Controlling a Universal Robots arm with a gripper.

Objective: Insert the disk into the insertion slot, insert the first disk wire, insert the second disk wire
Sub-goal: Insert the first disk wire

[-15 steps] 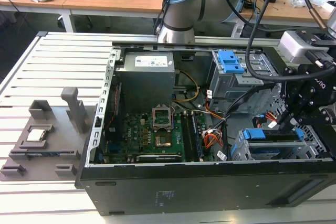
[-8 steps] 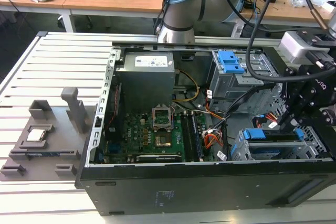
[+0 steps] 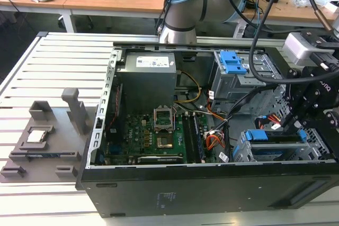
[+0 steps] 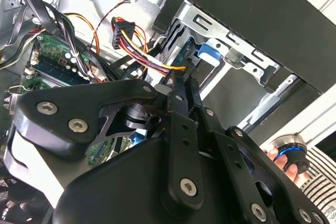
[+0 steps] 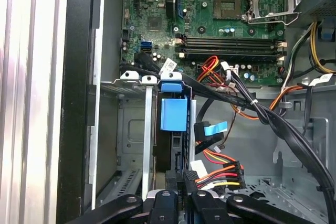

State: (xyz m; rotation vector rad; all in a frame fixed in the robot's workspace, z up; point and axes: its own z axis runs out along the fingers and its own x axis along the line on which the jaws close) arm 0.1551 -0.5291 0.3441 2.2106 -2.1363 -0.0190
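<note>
You have disk sitting inside insertion slot, bright blue carrier edge showing at open top. Slot: low perforated grey cage, case corner, exterior view's right.

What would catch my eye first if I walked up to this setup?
The open computer case with its green motherboard stands out, in the middle of the exterior view. At that view's right, the black gripper hangs over the low drive cage, where the blue-framed disk sits.
</note>
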